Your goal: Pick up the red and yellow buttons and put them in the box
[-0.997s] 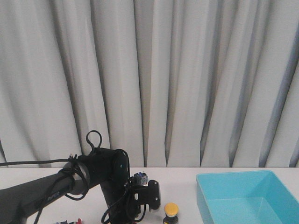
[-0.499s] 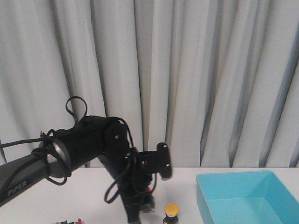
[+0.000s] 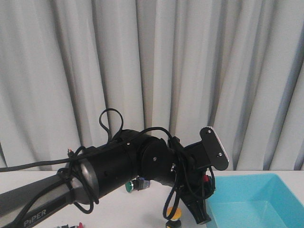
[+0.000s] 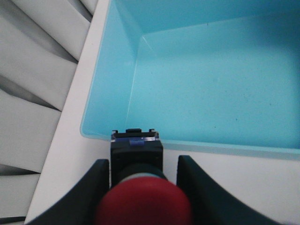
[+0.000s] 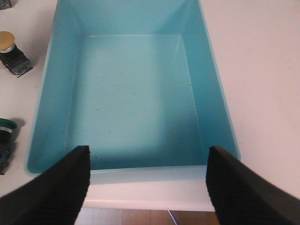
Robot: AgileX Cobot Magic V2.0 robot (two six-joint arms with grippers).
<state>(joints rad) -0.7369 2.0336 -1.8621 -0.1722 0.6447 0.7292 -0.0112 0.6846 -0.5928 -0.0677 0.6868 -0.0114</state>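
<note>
With the red button (image 4: 140,187) clamped in the left hand (image 4: 140,197) just short of the box (image 4: 197,84) rim, carry it well over the box floor before letting go, while the empty, wide-spread right hand (image 5: 145,183) hovers short of that box.

Pleated grey-white curtain (image 3: 190,71) backdrop, white table (image 3: 142,199), wooden floor (image 5: 140,218) below

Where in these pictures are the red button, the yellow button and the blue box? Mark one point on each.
red button (image 4: 143,206), left wrist view, on its round red cap.
yellow button (image 5: 6,41), right wrist view, on its yellow cap.
blue box (image 5: 131,101), right wrist view, on its bare floor.
</note>
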